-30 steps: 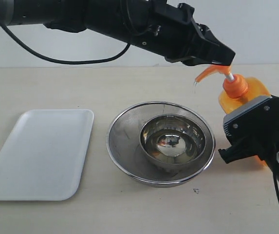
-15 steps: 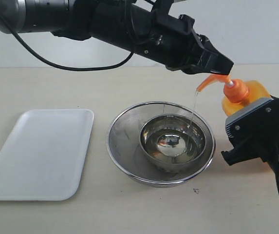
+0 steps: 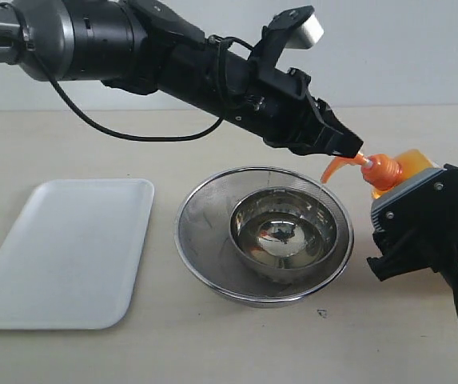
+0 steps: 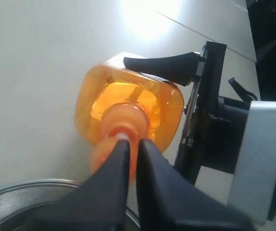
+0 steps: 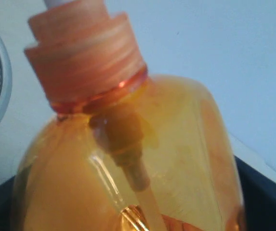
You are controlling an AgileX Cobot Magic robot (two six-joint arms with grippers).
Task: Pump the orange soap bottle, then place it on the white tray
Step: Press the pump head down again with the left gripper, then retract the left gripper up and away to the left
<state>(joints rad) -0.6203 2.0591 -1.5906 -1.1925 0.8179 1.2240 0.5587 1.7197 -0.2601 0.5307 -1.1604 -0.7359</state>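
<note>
Right arm: enters at the near right corner of the exterior view, low over the tabletop [image 3: 213, 344], its wrist turned toward the far side.
Right gripper [image 3: 408, 200]: clasped on the orange soap bottle [image 3: 414, 162]. In the left wrist view one black finger [image 4: 166, 67] lies flat against the bottle's side; the opposite finger is hidden.
White tray [image 3: 61, 252]: flat on the near left of the tabletop, well apart from both grippers and from the bottle.
Strainer [image 3: 182, 240]: round steel mesh, at the centre, between tray and bottle.
Bowl [image 3: 236, 232]: steel, seated inside the strainer.
Bottle position: tilted at the right, just beside the strainer and leaning toward it. The lower body is hidden behind the right gripper; shoulders and collar show above it.
Pump head [image 3: 348, 164]: pressed low onto the collar, spout curving out over the strainer's far right rim.
Left arm: stretches from the far left, high above the tabletop, sloping down across the middle to the right.
Left gripper [image 3: 355, 152]: closed, fingertips together, bearing on top of the pump head from above.
</note>
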